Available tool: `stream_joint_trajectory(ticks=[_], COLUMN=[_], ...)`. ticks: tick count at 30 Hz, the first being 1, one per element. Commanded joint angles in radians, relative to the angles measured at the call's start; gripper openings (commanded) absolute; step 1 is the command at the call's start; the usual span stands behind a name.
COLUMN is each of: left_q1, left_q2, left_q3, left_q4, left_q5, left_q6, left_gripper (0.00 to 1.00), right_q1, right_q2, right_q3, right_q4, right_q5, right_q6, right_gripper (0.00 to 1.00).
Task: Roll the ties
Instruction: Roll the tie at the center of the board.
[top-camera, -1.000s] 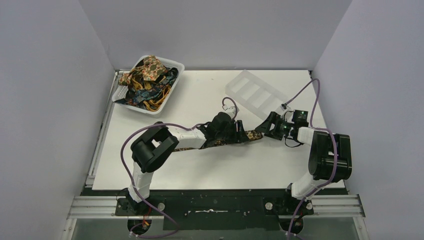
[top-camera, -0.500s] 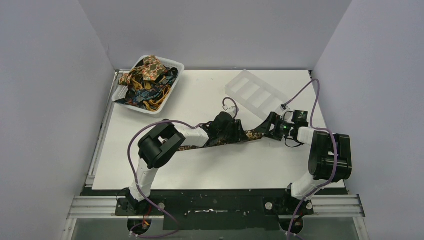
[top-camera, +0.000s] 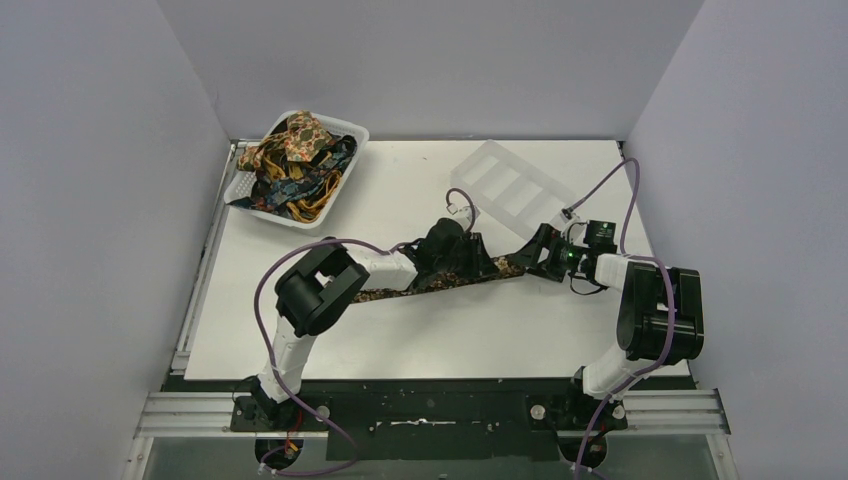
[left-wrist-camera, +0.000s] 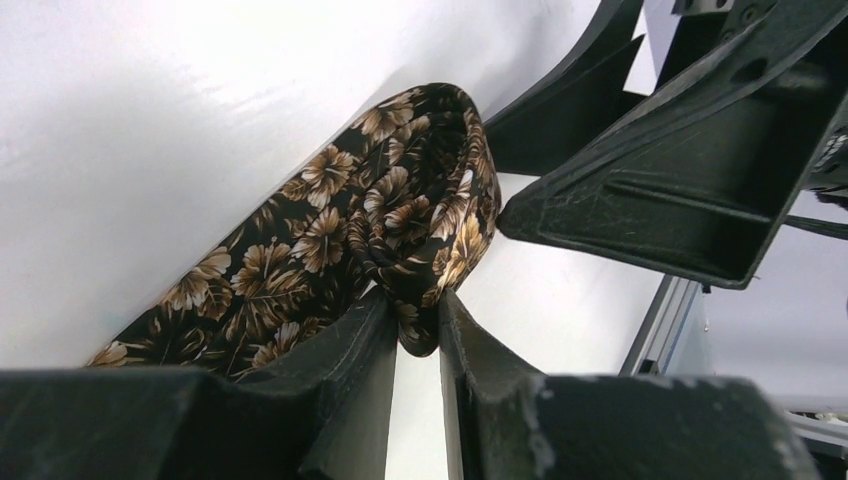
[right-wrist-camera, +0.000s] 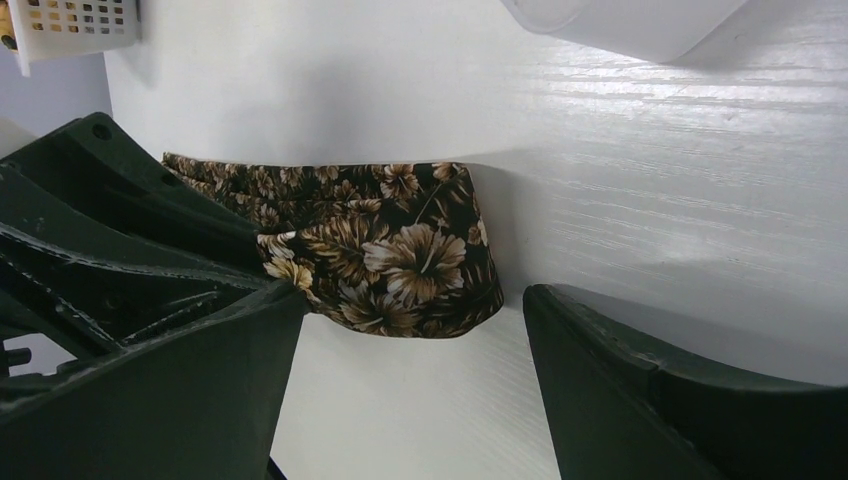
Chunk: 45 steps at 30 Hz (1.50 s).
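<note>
A dark brown floral tie (top-camera: 400, 290) lies stretched across the table's middle. Its right end is folded over itself in the left wrist view (left-wrist-camera: 400, 190). My left gripper (left-wrist-camera: 415, 305) is shut on this folded end; in the top view it (top-camera: 478, 263) sits over the tie. My right gripper (right-wrist-camera: 412, 345) is open, its fingers on either side of the tie's end (right-wrist-camera: 400, 265), not touching it. In the top view it (top-camera: 537, 258) faces the left gripper closely. More ties (top-camera: 300, 150) are heaped in the basket.
A white plastic basket (top-camera: 342, 172) stands at the back left and also shows in the right wrist view (right-wrist-camera: 70, 25). A clear compartment tray (top-camera: 510, 185) lies just behind the right gripper, its edge in the right wrist view (right-wrist-camera: 630, 20).
My left arm's elbow has swung a little right and its gripper has turned and shifted slightly back with the tie end. The right arm has hardly moved.
</note>
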Motion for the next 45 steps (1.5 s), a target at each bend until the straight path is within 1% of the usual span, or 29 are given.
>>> stream_joint_trajectory(ticks=[1, 7, 13, 17, 23, 25, 27, 29, 31, 33, 38, 40, 42, 45], left_q1=[0.025, 0.066, 0.066, 0.057, 0.048, 0.048, 0.047, 0.047, 0.049, 0.049, 0.045, 0.045, 0.043, 0.043], left_q2=[-0.005, 0.007, 0.029, 0.039, 0.047, 0.044, 0.039, 0.033, 0.028, 0.022, 0.016, 0.013, 0.012, 0.005], left_q3=[0.028, -0.039, -0.048, -0.054, -0.077, -0.076, -0.069, -0.059, -0.047, -0.029, 0.019, 0.022, 0.027, 0.025], left_q4=[0.106, 0.188, 0.187, 0.208, 0.232, 0.220, 0.185, 0.151, 0.116, 0.072, -0.031, -0.043, -0.068, -0.076], left_q5=[0.031, 0.054, 0.064, 0.067, 0.053, 0.047, 0.036, 0.017, 0.008, -0.008, -0.035, -0.044, -0.055, -0.068], left_q6=[0.003, -0.027, -0.043, -0.074, -0.112, -0.113, -0.097, -0.074, -0.057, -0.023, 0.037, 0.042, 0.049, 0.059], left_gripper=[0.20, 0.20, 0.21, 0.21, 0.23, 0.24, 0.28, 0.29, 0.33, 0.34, 0.34, 0.34, 0.34, 0.34], right_q1=[0.004, 0.004, 0.005, 0.006, 0.036, 0.041, 0.046, 0.050, 0.051, 0.051, 0.052, 0.058, 0.065, 0.074], right_q2=[-0.020, -0.021, -0.013, -0.016, -0.008, 0.006, 0.024, 0.040, 0.050, 0.064, 0.069, 0.066, 0.066, 0.053], right_q3=[0.026, 0.028, 0.042, 0.058, 0.078, 0.084, 0.100, 0.109, 0.112, 0.115, 0.097, 0.091, 0.090, 0.082], right_q4=[-0.002, -0.002, -0.002, -0.043, -0.068, -0.062, -0.063, -0.055, -0.046, -0.044, -0.014, 0.016, 0.032, 0.059], right_q5=[-0.006, -0.011, 0.001, 0.007, 0.029, 0.028, 0.028, 0.037, 0.053, 0.060, 0.046, 0.029, 0.016, 0.014], right_q6=[-0.009, -0.009, -0.007, -0.016, -0.041, -0.041, -0.046, -0.049, -0.056, -0.064, -0.066, -0.059, -0.057, -0.039], right_gripper=[0.85, 0.86, 0.87, 0.88, 0.82, 0.81, 0.80, 0.79, 0.75, 0.71, 0.69, 0.65, 0.66, 0.70])
